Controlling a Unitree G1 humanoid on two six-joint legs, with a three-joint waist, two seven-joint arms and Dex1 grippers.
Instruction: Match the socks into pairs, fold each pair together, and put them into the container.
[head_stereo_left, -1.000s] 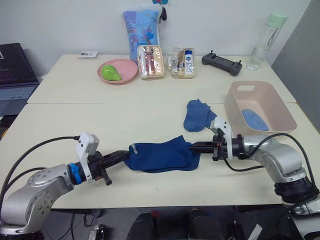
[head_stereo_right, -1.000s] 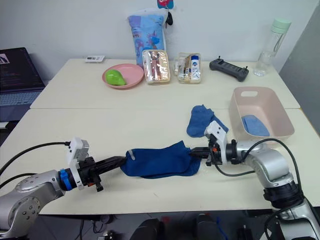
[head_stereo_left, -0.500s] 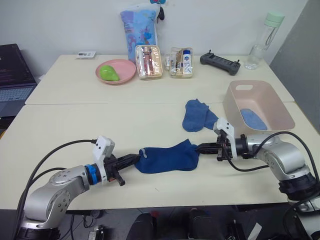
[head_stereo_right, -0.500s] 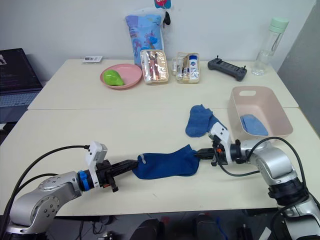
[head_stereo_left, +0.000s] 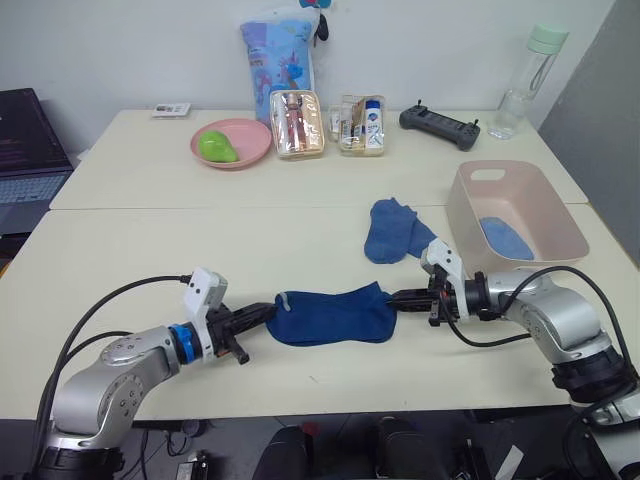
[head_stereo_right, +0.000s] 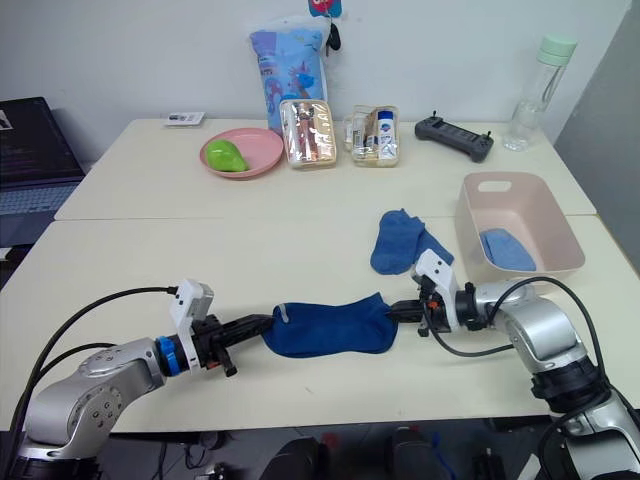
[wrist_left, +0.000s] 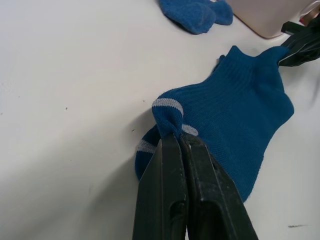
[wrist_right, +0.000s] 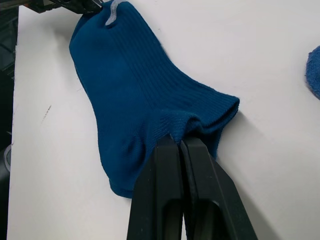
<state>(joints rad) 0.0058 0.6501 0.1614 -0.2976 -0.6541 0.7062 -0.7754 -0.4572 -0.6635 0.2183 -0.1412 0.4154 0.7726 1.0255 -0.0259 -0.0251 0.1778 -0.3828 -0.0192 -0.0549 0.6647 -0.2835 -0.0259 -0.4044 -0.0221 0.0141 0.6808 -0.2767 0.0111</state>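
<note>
Jaws of both grippers are closed on the dark blue sock (head_stereo_left: 330, 313): the left gripper (head_stereo_left: 268, 316) pinches its grey-striped end, the right gripper (head_stereo_left: 396, 297) its ribbed cuff. That sock lies flat on the counter (head_stereo_left: 150, 250), near the pink tub (head_stereo_left: 520, 215), beside a lighter blue sock (head_stereo_left: 393, 230).
</note>
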